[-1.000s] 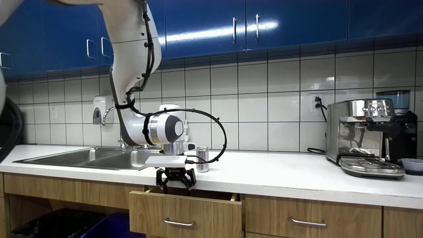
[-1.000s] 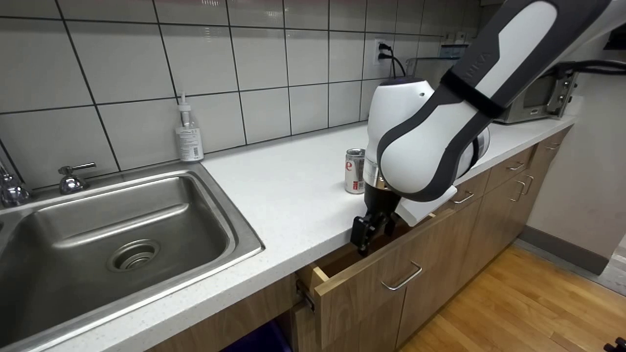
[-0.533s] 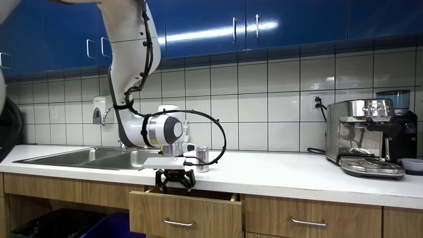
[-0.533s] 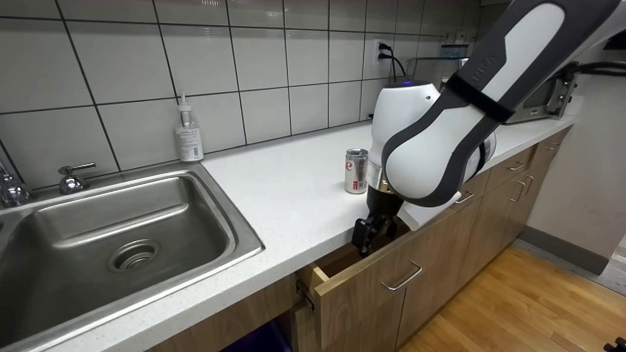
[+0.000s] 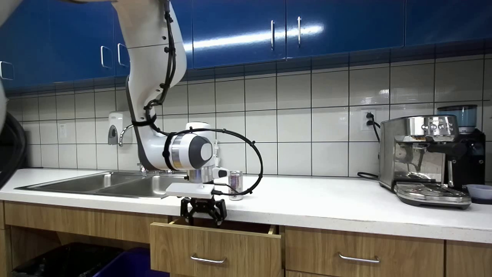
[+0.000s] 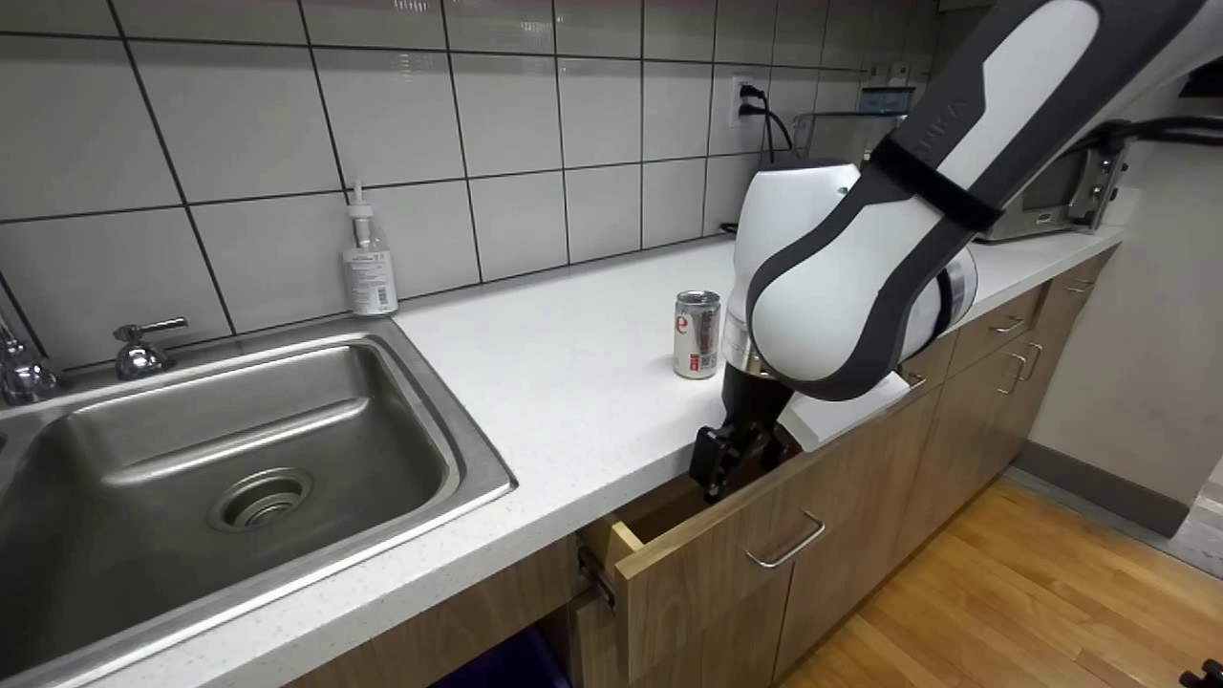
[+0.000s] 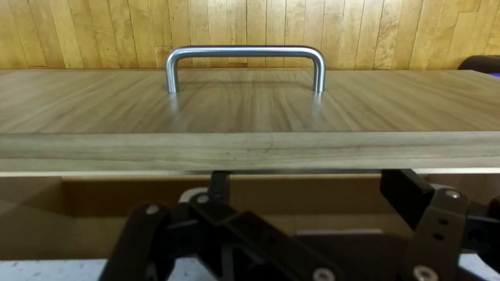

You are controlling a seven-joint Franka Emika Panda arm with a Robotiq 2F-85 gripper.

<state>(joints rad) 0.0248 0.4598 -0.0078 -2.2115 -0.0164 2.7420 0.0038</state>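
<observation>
A wooden drawer point(image 5: 238, 250) is pulled partly out below the counter edge, and it also shows in an exterior view point(image 6: 707, 573). My black gripper point(image 5: 204, 223) points down at the drawer's opening behind its front panel, and it shows in an exterior view point(image 6: 736, 468) too. In the wrist view the two fingers of the gripper point(image 7: 306, 183) are wide apart with nothing between them. They are close to the inner side of the front panel point(image 7: 250, 152); contact cannot be told. The metal drawer handle point(image 7: 245, 50) lies beyond the panel. The fingertips are hidden behind the panel in an exterior view.
A silver can point(image 6: 696, 334) stands upright on the white counter point(image 6: 554, 382) beside the arm. A steel sink point(image 6: 258, 420) and a pump bottle point(image 6: 370, 268) are nearby. An espresso machine point(image 5: 419, 161) stands farther along. Blue cabinets point(image 5: 238, 30) hang above; bins point(image 5: 69, 257) stand below.
My arm and gripper have shifted slightly along the drawer, a little to the left in an exterior view. The can shows more fully beside the arm. The drawer and can have not moved.
</observation>
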